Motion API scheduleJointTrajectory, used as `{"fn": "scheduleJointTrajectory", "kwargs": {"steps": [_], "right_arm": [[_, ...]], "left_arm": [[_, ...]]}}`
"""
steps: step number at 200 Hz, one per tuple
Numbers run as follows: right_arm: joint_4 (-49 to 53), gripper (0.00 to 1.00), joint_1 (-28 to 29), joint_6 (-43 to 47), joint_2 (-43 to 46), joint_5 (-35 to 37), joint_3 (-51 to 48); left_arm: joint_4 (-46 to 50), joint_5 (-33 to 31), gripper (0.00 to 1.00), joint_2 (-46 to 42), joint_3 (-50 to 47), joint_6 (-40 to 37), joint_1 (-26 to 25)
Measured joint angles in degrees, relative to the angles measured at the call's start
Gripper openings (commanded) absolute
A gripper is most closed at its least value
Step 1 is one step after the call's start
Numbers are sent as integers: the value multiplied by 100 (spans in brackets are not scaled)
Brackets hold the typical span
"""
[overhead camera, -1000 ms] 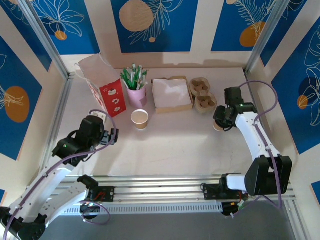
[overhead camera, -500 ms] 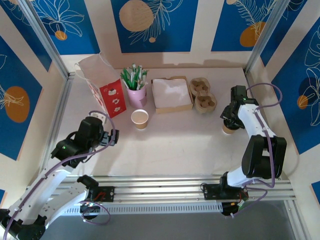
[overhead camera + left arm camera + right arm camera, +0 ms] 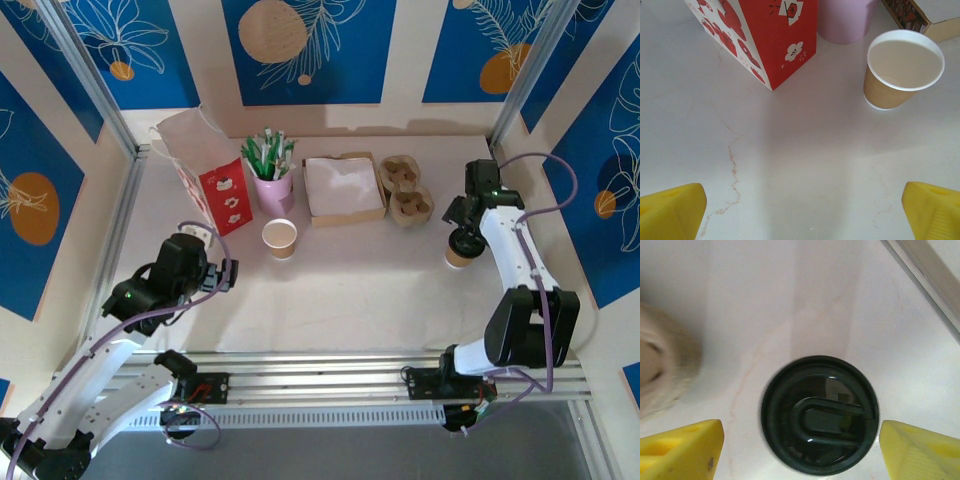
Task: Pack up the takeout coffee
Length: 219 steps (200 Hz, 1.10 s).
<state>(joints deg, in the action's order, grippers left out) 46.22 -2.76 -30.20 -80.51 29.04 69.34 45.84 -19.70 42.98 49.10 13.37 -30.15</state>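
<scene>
The lidded cup (image 3: 457, 258) is pictured upright on the table (image 3: 765, 300) directly beneath the right hand (image 3: 800, 452), whose fingers (image 3: 680, 450) are spread wide either side of the black lid (image 3: 819, 412), untouched, likely so its rim is cleared. An open cup (image 3: 903, 70) is framed ahead and right of the left hand (image 3: 802, 212), likewise held wide

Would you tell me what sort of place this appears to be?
Likely a staged café packing station in a robot cell: a paper cup, a lidded cup, a pulp carrier and a paper bag on a table walled by printed panels.
</scene>
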Motion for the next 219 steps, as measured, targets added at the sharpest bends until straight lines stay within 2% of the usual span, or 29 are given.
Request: {"fn": "scheduleJointTrajectory", "kwargs": {"steps": [25,57,77,106,151,176,219], "right_arm": [[-7,72,474,170,-214,-140,767],[7,65,750,531,-1460,-264,2004],[76,59,769,732,-2135,-273,2175],[315,58,763,925,-2863,-365,2347],[444,55,763,1132,-3390,-439,2876],[448,50,756,1231,-3523,-439,2909],[487,47,741,1320,-3646,-420,3001]], "left_arm": [[0,-2,100,0,0,0,0],[2,-9,100,-2,0,0,0],[0,-24,100,-2,0,0,0],[-2,-31,100,37,0,0,4],[-4,-31,100,87,-22,-2,4],[-22,-33,100,105,-22,-2,4],[-46,-31,100,175,-22,-2,17]]}}
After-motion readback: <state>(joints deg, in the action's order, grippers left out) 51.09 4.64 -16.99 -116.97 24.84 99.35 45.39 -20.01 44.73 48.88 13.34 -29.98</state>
